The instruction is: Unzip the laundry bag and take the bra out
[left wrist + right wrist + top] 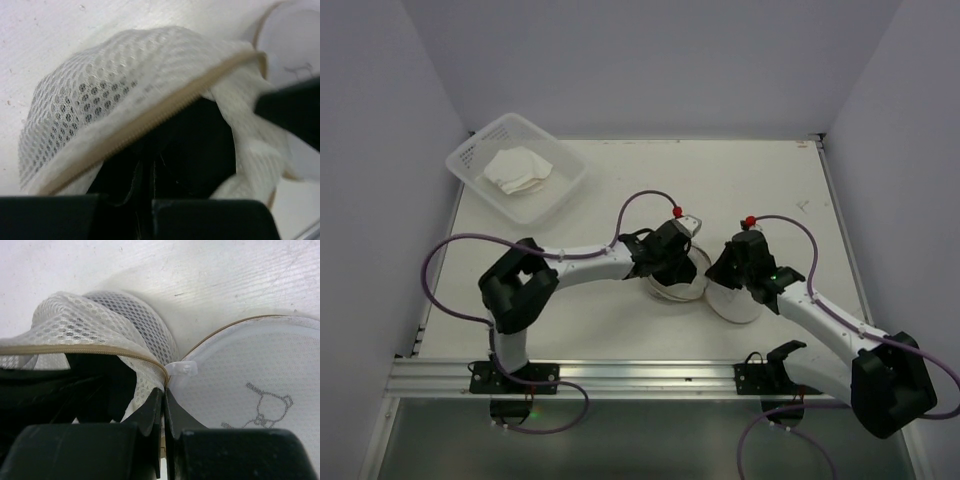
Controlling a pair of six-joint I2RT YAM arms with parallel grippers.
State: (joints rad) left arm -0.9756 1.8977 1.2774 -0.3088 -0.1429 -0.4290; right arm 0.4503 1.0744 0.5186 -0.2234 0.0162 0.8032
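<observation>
White worktop (620, 180) carries the laundry bag (678, 292) at centre, unzipped, mouth gaping toward 9 o'clock, where the left pincer (148, 200) meets what looks like the bra (195, 145), grip impossible to tell; right pincer (164, 395) clenched on the bag's seam at 3 o'clock

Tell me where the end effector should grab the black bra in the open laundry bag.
Take the bra by its dark fold just under the zip, entering through the unzipped mouth of the laundry bag; the mesh dome covers every other side.
</observation>
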